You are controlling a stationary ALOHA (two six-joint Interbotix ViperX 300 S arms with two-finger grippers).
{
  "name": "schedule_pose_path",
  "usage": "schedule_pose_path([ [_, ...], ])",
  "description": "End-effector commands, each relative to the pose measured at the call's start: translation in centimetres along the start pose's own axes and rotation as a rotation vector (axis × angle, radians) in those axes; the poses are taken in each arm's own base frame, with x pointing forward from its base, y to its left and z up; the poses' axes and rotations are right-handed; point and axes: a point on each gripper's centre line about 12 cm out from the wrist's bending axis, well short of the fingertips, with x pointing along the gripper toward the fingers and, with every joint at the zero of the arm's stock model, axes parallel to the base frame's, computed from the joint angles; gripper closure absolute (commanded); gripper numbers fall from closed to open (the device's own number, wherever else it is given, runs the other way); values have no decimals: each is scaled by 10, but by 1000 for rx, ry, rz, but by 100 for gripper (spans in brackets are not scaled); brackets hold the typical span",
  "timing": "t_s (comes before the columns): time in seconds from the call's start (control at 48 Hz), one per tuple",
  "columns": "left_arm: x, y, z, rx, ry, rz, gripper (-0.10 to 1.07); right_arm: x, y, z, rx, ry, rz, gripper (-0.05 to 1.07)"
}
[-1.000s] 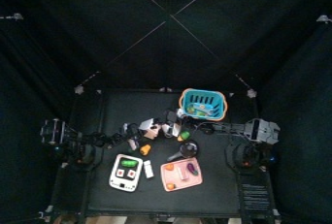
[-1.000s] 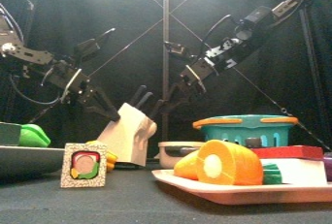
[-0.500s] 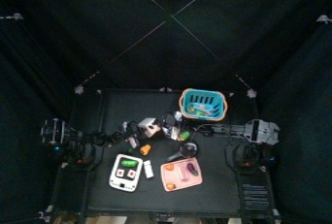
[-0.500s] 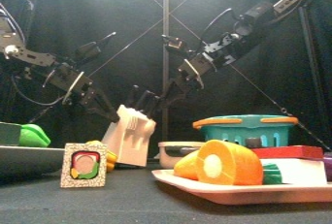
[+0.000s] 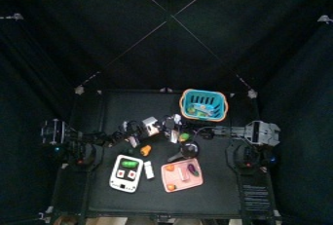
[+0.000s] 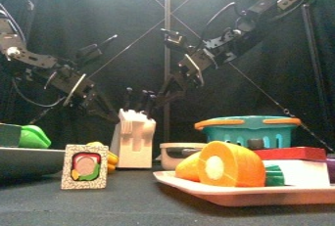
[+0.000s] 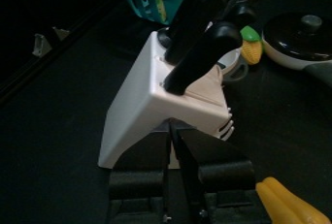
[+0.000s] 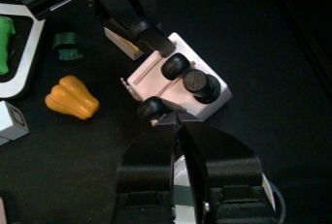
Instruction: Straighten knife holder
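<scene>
The knife holder (image 6: 132, 137) is a whitish-beige block with dark knife handles (image 7: 203, 40). It stands upright on the table, left of the middle in the top view (image 5: 154, 127). My left gripper (image 6: 100, 105) is shut and at the upper part of the block, its tips against the block in the left wrist view (image 7: 182, 139). My right gripper (image 6: 178, 56) is partly shut, above and to the right of the block. In the right wrist view (image 8: 181, 124) it hovers by the handles of the block (image 8: 199, 84).
A teal basket (image 5: 203, 101) stands at the back right. A pink tray (image 5: 184, 175) with toy food and a white device with a green toy on it lie at the front. A small pot (image 6: 179, 154) and an orange toy pepper (image 8: 73, 97) lie near the block.
The knife holder has gone from leaning to upright. The left gripper has stayed at its upper part. The right gripper has stayed by the handles.
</scene>
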Motion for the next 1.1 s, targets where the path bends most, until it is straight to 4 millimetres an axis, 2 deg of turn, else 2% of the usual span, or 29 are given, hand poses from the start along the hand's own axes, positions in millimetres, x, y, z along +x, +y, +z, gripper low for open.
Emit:
schedule_pose_path([
  [0.0,-2,0,7,-9,-30,1,48,-22,-2,21,4,-70,-8,57],
  [0.208,-11,-3,17,-18,-72,-19,48,-51,2,13,19,-87,-7,57],
  [0.375,-25,-14,18,-8,-92,-73,48,-61,15,-1,13,-73,18,57],
  [0.5,-38,-35,18,15,-106,-162,48,-65,32,-8,-5,-58,62,57],
  [0.688,-54,-71,16,61,-101,-309,48,-85,57,-12,-33,-78,124,57],
  [0.854,-64,-87,8,82,-70,-377,48,-96,67,-23,-32,-67,153,57],
  [1.083,-78,-105,1,88,-51,-453,48,-97,84,-40,-46,-23,199,57],
])
